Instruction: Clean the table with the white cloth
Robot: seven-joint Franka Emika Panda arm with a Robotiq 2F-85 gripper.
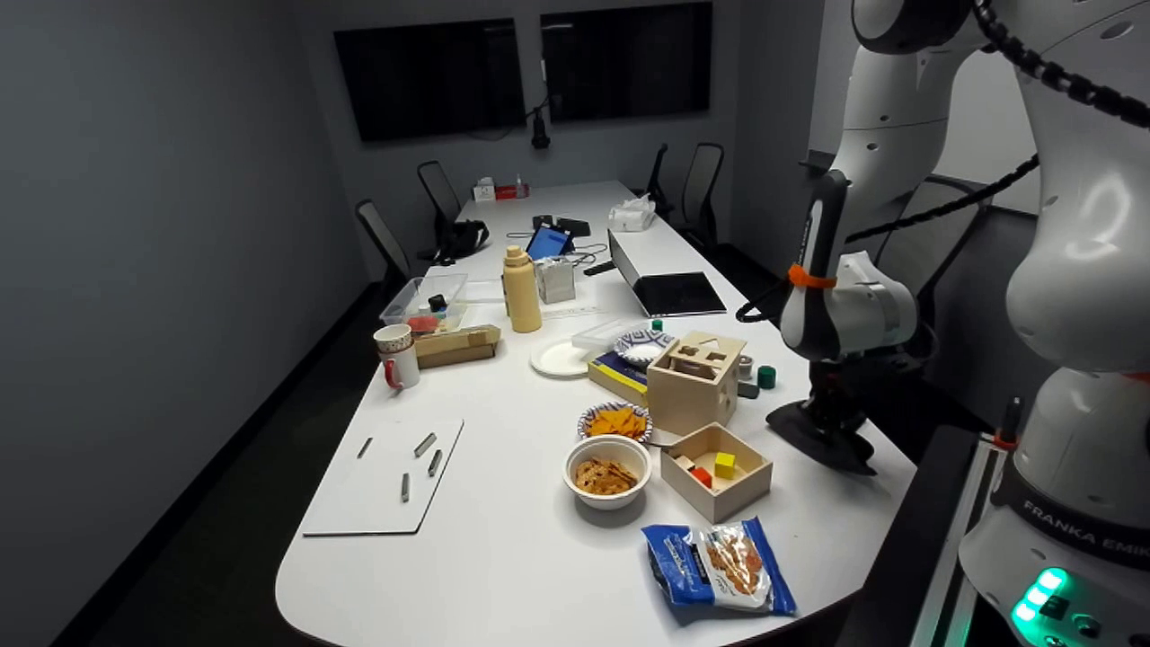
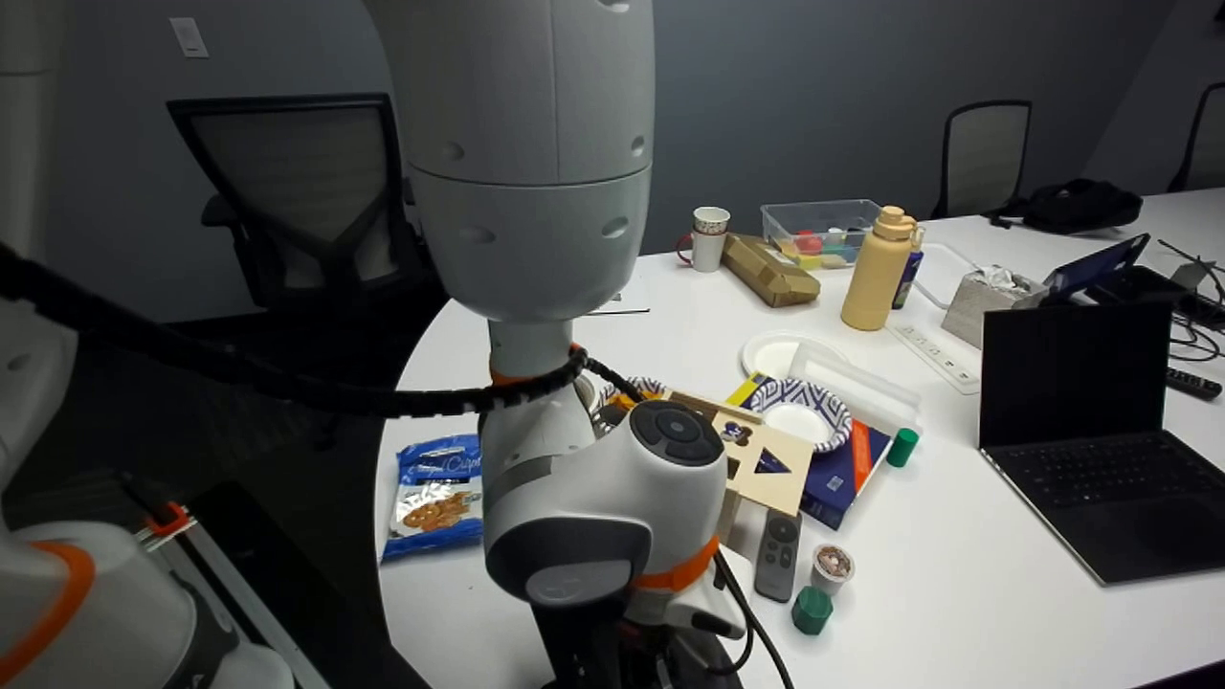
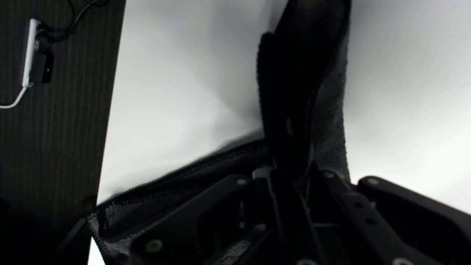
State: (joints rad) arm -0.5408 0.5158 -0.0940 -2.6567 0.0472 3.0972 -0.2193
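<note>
Black cloth [image 1: 813, 437] droops from the tool [image 1: 825, 409] over the worktop [image 1: 503, 575] in an exterior view, near the wooden tray [image 1: 744, 490]. In an exterior view, the arm [image 2: 574, 488] partly covers the blue snack bag [image 2: 435, 498]. In the wrist view, the tool pinches folded cloth.

The clearest lettering reaching me is on the robot's base [image 1: 1065, 528] in an exterior view: I read the brand "FRANKA EMIK" in white capitals, the view's right edge cutting it off there. On the blue snack bag [image 2: 435, 500], lying on the tabletop [image 1: 508, 530], I make out "Crisps" in pale script; the word ahead of it is too blurred for me. In an exterior view, the marks on the navy box [image 2: 835, 478] and the grey remote [image 2: 777, 557] come through too small to read.
</note>
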